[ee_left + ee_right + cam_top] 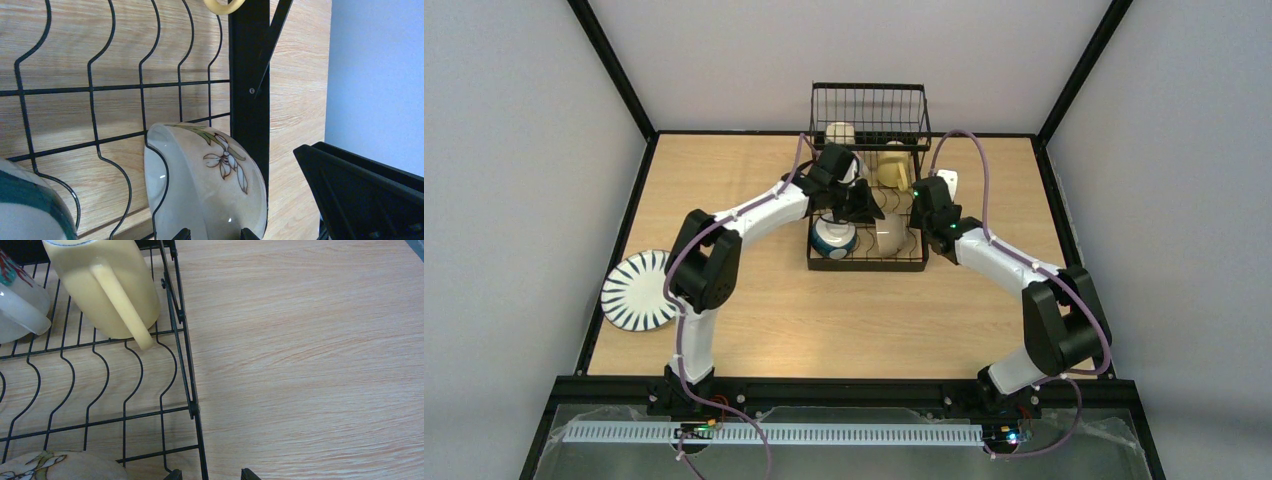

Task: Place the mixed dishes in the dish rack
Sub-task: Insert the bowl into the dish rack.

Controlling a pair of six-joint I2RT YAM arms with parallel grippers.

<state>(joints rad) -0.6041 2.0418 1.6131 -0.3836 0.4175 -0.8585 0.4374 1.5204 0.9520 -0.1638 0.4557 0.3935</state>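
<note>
Top view: dish rack (869, 88) sits far-centre on the counter (824, 320). Loaded so far:
- blue bowl (834, 238) and cream bowl (891, 235) in the near lower slots
- yellow mug (894, 165) and beige mug (841, 133) further back

The striped plate (639, 290) lies flat at the counter's left edge, well apart from the rack. The left hand (856, 205) is over the bowls and the right hand (924, 200) is at the rack's right side.

Left wrist: the cream bowl stands on edge in the slot wires, with a wire across its rim. The fingertips (181, 234) are partly apart on either side of its wall. I read the hand as still holding the bowl.

Right wrist: the fingertips (248, 473) are apart with nothing between them but the rack's right edge wire and bare counter, so it's empty. The yellow mug lies on its side on the wires, handle facing the camera.

Handling, as a judgement:
- All the dishes look like glazed ceramic: stiff, slick and chippable.
- The striped plate is flat and thin, so pinch it at the rim, probably where it reaches the counter edge.
- Lower it into a slot on edge; don't drop it.

Writing: none readable. The only markings are a flower print on the cream bowl and a red/teal print on the beige mug.
</note>
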